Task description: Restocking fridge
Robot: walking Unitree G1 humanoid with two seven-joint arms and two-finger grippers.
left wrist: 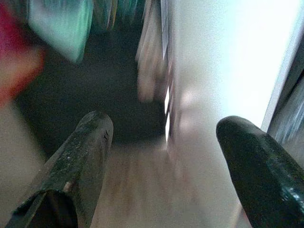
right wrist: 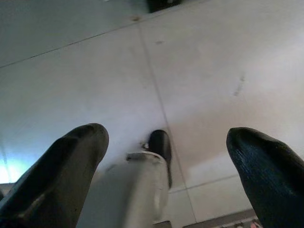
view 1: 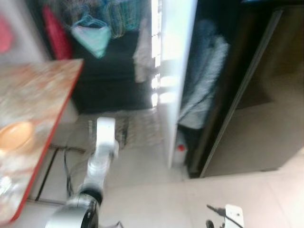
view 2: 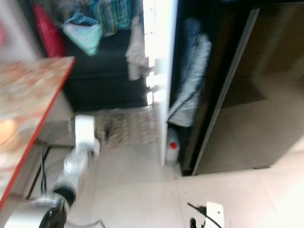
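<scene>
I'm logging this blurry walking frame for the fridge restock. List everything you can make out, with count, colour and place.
Table: one, mottled orange top with red edge, robot's left.
Dish: one, orange, on the table; blurred.
Bottle: one, pale with red cap, on the floor by the white panel.
White panel: one, upright, centre; fridge door or wall, cannot tell.
Hanging items: several, teal and red, at the back.
Floor: pale tiles.
Left gripper: black fingers apart, holding nothing.
Right gripper: black fingers apart, over the floor.

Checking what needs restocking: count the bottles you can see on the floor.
1. A small pale bottle with a red cap stands on the tiled floor at the foot of the white panel, beside the dark gap. The views are blurred, so others may be hidden.
</scene>
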